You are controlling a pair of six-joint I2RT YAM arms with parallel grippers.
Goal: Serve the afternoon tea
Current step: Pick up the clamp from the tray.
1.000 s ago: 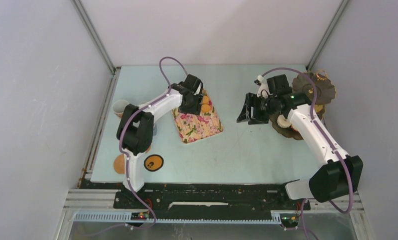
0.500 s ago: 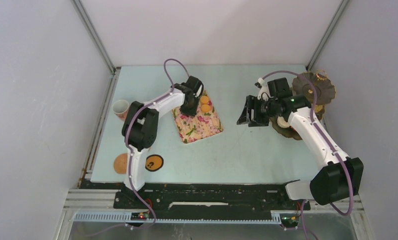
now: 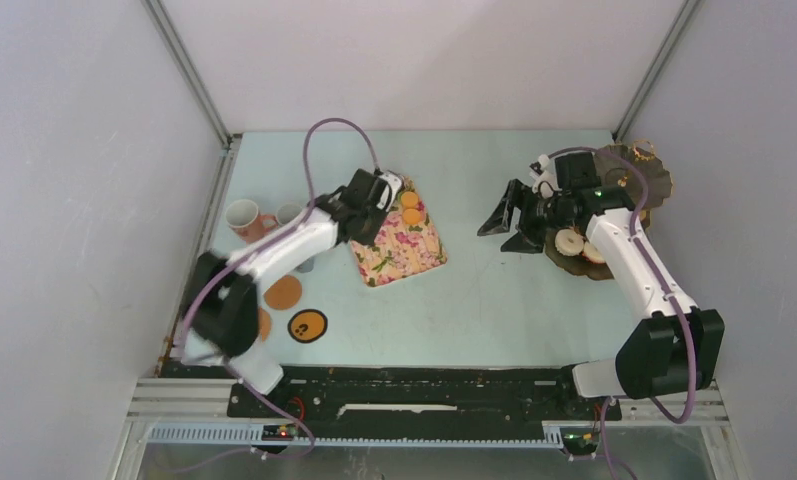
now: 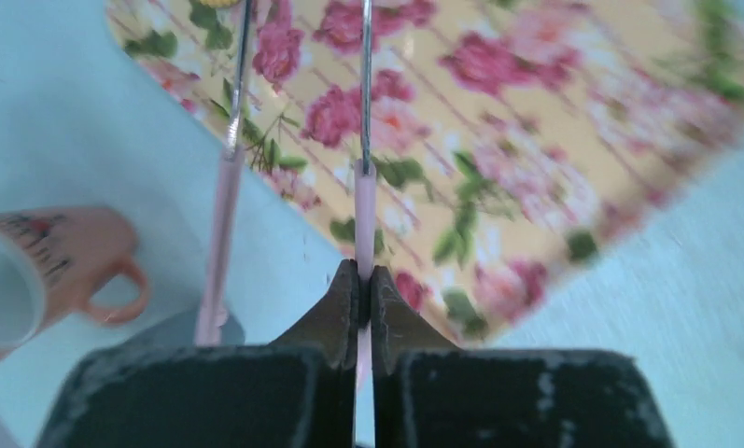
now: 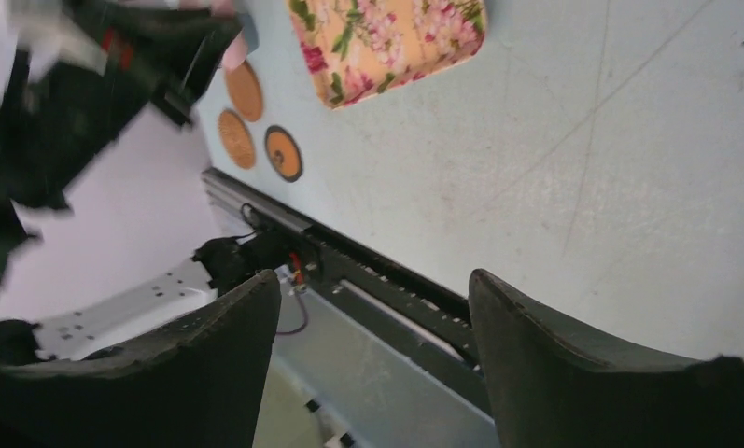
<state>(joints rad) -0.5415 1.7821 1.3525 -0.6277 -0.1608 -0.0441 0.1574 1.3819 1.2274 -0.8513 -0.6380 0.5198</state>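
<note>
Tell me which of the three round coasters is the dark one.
The black-rimmed coaster, rightmost of the three, with an orange centre. The orange coaster behind it and the second orange coaster left of it are plain.

A floral tray (image 3: 399, 245) lies on the pale blue bench (image 3: 494, 300). Pink tongs (image 4: 362, 215) reach over its corner, arms apart.
</note>
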